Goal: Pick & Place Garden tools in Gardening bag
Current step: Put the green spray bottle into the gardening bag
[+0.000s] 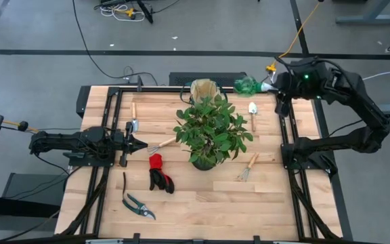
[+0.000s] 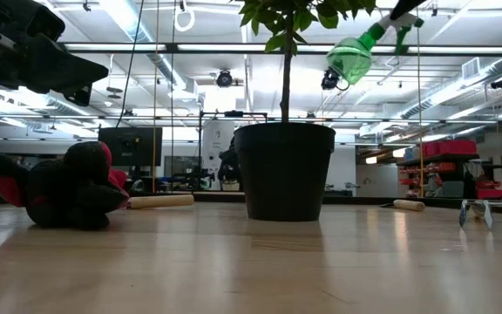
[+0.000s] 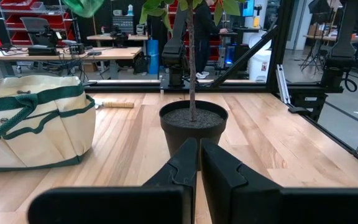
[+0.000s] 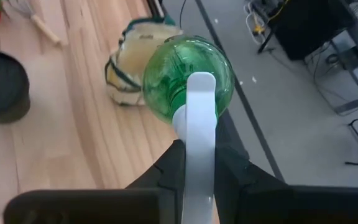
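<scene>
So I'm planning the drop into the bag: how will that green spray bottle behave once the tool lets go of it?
The green spray bottle looks like thin clear plastic, so it is probably light. Its round body may roll if it lands on the wood instead of in the gardening bag. The right tool holds it by the white neck, so it may swing bottom-heavy.

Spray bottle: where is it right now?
The green spray bottle is off the table, held in the right gripper over the table's back edge in the high view, just right of the gardening bag.
</scene>
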### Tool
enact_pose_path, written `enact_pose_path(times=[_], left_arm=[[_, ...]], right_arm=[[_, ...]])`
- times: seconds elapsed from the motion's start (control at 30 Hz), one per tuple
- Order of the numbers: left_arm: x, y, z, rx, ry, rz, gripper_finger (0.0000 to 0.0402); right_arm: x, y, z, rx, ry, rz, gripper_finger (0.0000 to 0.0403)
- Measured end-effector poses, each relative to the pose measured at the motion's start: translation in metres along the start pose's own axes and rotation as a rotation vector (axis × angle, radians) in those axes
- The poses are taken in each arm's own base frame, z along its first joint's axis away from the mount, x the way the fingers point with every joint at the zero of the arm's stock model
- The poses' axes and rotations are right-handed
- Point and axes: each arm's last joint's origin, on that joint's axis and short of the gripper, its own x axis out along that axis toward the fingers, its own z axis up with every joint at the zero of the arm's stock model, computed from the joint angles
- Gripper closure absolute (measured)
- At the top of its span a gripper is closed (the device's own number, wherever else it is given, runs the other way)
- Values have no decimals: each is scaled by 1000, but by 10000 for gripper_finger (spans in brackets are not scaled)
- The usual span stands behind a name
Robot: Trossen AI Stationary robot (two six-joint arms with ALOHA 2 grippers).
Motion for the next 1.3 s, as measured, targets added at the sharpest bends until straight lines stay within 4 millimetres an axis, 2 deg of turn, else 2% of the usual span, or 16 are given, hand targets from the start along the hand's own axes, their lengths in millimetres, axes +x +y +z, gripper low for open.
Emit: enact_pose_path(times=[0.4,0.63,0.93,1.1,1.3], left_arm=[[0,0,0,0,0,0,378],[0,0,0,0,1,0,378],[0,0,0,0,0,0,378],[0,0,0,0,0,0,378],[0,0,0,0,0,0,378]], right_arm=[[13,-2,21,-56,-146,57,346],[36,-5,32,-91,-122,66,346],[65,-20,41,-117,-119,68,346],[69,-30,46,-112,-167,12,346],[69,-32,47,-90,-190,19,346]])
